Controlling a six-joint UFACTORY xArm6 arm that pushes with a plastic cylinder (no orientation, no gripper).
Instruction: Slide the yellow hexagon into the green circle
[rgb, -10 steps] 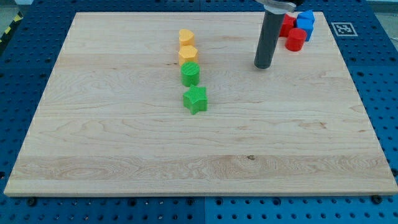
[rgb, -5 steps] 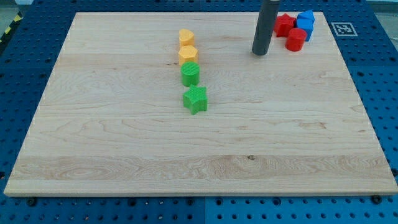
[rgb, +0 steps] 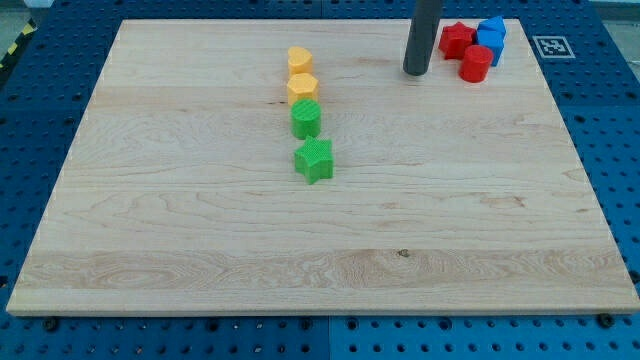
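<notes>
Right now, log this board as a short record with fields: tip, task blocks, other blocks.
tip: my tip near the view's top right, just left of the red blocks, touching no block
yellow hexagon: against the green circle, on its top side
other yellow block: above the hexagon
green star: below the circle
red blocks, blue blocks: top right corner
</notes>
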